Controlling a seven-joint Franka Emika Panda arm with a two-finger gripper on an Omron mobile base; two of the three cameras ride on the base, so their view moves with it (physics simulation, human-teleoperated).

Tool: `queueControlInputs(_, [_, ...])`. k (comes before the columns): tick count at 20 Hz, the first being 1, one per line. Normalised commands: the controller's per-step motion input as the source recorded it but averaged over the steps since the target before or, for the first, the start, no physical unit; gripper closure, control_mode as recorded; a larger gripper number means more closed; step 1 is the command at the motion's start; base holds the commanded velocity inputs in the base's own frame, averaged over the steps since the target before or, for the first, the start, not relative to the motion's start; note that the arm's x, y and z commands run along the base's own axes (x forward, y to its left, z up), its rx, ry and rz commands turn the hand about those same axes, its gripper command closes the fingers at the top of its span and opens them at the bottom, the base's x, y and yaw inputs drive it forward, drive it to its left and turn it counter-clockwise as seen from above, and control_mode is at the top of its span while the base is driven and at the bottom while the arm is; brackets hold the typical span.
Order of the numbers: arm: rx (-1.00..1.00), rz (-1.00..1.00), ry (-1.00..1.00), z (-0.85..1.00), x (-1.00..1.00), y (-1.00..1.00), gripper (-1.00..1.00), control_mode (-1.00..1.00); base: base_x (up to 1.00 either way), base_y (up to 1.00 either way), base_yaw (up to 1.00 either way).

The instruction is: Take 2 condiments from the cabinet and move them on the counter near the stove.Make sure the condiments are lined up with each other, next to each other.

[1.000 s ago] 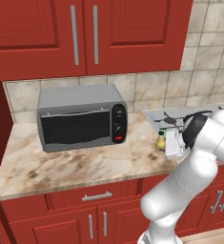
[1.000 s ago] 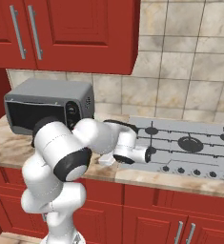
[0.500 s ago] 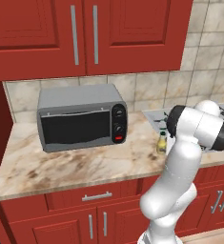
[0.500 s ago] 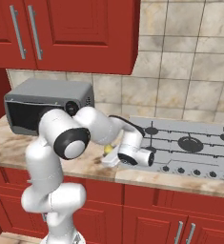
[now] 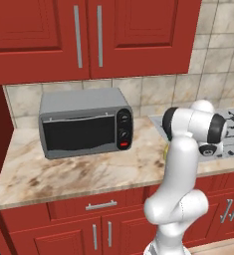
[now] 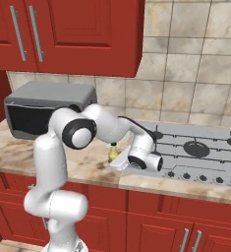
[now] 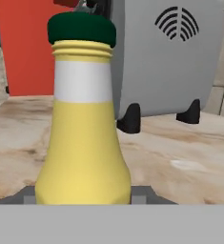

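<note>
Yellow bottle (image 7: 83,133) upright on surface (image 7: 180,152) by stove (image 6: 195,147); jaws clasp its wide base. Likely light, rigid, smooth; top-heavy if gripped high.

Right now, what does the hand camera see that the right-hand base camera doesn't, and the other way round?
The hand view alone gives the yellow bottle close up: its dark green cap, white neck band and upright stance on the counter, plus the toaster oven's vented side and black feet. The right base view alone gives the stove, the wall cabinet and the arm bent low over the counter's edge. Both share the bottle, the oven and the marbled counter.
</note>
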Motion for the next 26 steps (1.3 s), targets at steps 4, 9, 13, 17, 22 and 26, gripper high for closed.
queueControlInputs(4, [0.01, 0.00, 0.00, -0.17, 0.15, -0.02, 1.00, -1.00, 0.00, 0.00, 0.00])
queueControlInputs(9, [0.00, 0.02, 0.00, -0.24, 0.00, 0.02, -1.00, -1.00, 0.00, 0.00, 0.00])
queueControlInputs(13, [0.00, 0.03, 0.00, -0.16, -0.01, 0.06, -1.00, -1.00, 0.00, 0.00, 0.00])
queueControlInputs(17, [0.00, 0.00, 0.00, 0.00, -0.04, 0.00, -1.00, -1.00, 0.00, 0.00, 0.00])
queueControlInputs(22, [0.00, 0.01, 0.00, 0.00, -0.12, 0.00, -1.00, -1.00, 0.00, 0.00, 0.00])
queueControlInputs(26, [0.00, 0.00, 0.00, 0.05, -0.22, 0.00, -1.00, -1.00, 0.00, 0.00, 0.00])
